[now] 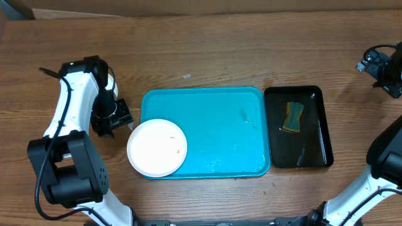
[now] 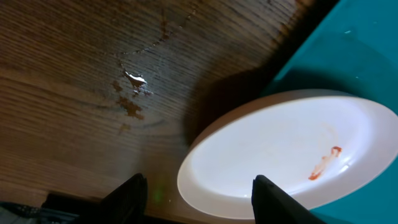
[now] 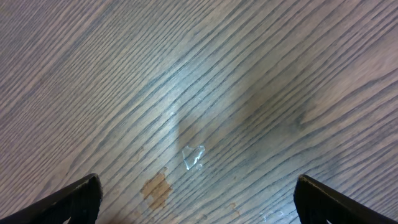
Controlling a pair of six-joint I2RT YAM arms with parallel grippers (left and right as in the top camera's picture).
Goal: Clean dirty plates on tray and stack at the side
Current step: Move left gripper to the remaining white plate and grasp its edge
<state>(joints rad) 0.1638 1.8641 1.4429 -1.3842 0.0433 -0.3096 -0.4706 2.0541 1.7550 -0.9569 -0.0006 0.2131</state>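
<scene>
White plate [image 1: 157,148] lay at the near-left corner of the turquoise tray [image 1: 220,125], its left side hanging out past the tray's raised rim over the wooden tabletop [image 1: 201,50]. It was the only plate in full view. A thin orange-brown smudge [image 1: 176,145] marked the right part of its face. In the left wrist view the same plate [image 2: 280,149] showed tilted across the frame, the smudge [image 2: 323,165] toward its right and a corner of the tray [image 2: 367,43] behind it.

The left tool [image 1: 118,129] hung above the tabletop just beside the plate's left rim with its fingers [image 2: 130,199] spread apart and nothing between them; whether a fingertip touched the rim could not be told. Small pale scuffs [image 2: 130,93] marked the wood ahead of it.

The right tool [image 1: 375,66] hung well apart from the tray, over bare tabletop at the far right. Its fingers [image 3: 74,202] stood wide apart and empty, above a small chipped spot [image 3: 194,155] in the wood.

Just right of the turquoise tray lay a narrower black tray [image 1: 314,132] holding a yellow-green sponge [image 1: 293,117].
</scene>
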